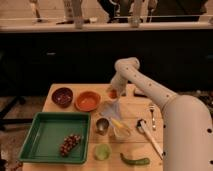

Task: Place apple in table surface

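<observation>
The hand (114, 91) grips the apple (113, 93) at its tip, just above the counter (135, 107) beyond the orange bowl (87, 100). Transport is still under way; next, lower slightly and release.

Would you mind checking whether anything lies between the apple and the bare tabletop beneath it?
Nothing visible does. The gripper, shut on the apple, hangs at the table surface far edge, right of the orange bowl, over bare wood.

Green tray (35, 150) holds what look like grapes (70, 144).
</observation>
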Action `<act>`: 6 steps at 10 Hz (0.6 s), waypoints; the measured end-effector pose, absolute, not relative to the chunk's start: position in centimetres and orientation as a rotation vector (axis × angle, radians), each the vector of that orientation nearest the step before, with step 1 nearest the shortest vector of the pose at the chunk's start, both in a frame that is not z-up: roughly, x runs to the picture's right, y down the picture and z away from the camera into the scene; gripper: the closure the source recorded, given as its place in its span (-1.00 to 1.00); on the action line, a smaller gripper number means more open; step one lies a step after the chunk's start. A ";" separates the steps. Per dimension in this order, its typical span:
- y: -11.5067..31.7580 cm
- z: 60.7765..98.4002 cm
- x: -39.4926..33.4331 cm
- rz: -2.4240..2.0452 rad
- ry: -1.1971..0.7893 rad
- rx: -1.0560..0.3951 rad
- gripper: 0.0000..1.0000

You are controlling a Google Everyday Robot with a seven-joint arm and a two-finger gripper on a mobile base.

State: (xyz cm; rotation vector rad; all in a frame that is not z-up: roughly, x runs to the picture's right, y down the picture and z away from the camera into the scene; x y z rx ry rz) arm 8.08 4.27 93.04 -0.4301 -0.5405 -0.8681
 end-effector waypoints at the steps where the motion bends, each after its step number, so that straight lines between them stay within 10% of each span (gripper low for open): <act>1: 5.5 94.3 10.8 -0.822 -0.535 -0.442 0.58; 6: 6.2 93.0 15.0 -0.789 -0.473 -0.409 0.57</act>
